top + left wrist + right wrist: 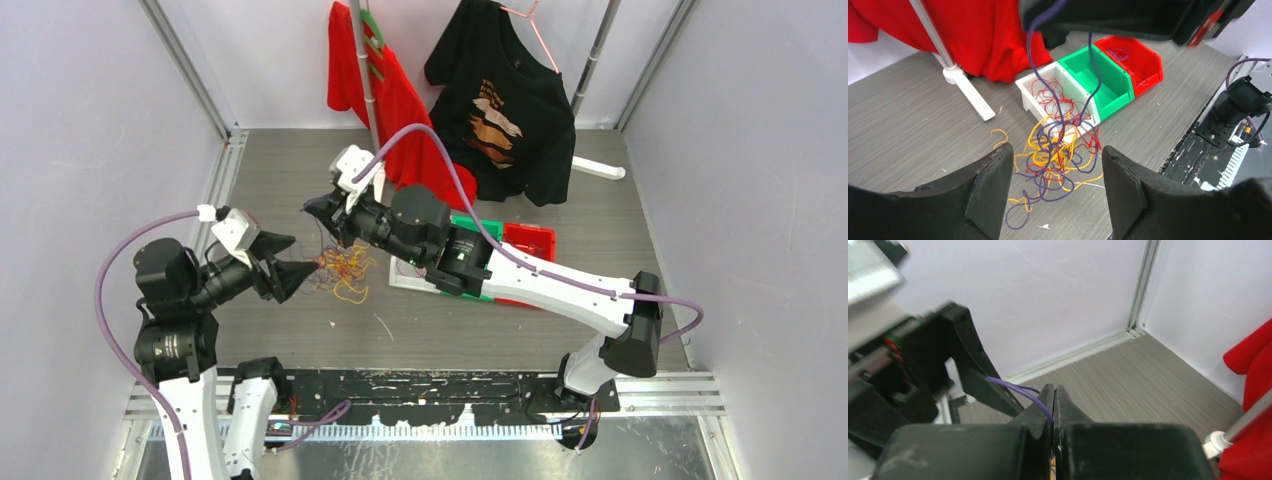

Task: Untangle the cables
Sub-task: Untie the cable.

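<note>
Extraction step: right claw [1053, 390] holds one thin purple cable [1018, 390] above the red-yellow-purple wire tangle [342, 270] beside the white plastic bin [1030, 97]; next, the open left claw [1057, 150] should pin that tangle.

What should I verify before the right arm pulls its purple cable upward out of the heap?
1. Right tool shut on the purple cable: ok.
2. Left tool open: ok.
3. Tangle in line with the left tool's opening, ready to be pinned: ok.
4. Purple cable free of the tangle: not ok, it hangs down into it.
5. Knots binding other cables to the purple one: cannot tell.
</note>
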### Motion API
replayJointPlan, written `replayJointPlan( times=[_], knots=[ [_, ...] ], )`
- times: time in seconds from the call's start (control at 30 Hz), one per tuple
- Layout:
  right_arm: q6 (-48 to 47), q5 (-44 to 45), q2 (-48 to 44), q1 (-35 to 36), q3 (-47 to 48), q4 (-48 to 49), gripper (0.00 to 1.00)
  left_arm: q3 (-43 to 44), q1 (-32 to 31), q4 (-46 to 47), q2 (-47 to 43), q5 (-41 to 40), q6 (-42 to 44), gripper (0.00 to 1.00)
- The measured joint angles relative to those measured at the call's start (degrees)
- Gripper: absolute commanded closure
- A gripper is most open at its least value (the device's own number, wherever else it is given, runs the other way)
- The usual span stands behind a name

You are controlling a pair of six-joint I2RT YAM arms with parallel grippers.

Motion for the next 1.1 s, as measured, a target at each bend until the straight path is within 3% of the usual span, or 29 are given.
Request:
replayJointPlan(
  times=[0.4,0.73,0.83,0.93,1.1],
  knots=[
    [9.6,-2.6,1.8,0.0,9.6,-3.5,0.99,-6.9,0.0,18.6,-1.5,-2.6,-15.1,0.39],
    [12.2,-3.5,3.5,0.0,10.8,-9.2,0.99,-6.9,0.0,22.9,-0.7,10.9,-22.0,0.43],
    [12.7,-3.7,4.9,0.2,12.8,-10.5,0.99,-6.9,0.0,22.9,-0.1,13.2,-21.7,0.56],
    [13.1,-3.8,5.2,0.5,13.2,-11.1,0.99,-6.9,0.0,22.6,0.5,12.7,-21.0,0.84],
    [13.1,-3.7,5.2,1.2,13.0,-11.1,0.99,-6.2,0.0,17.7,1.2,6.8,-14.4,0.87]
  ],
)
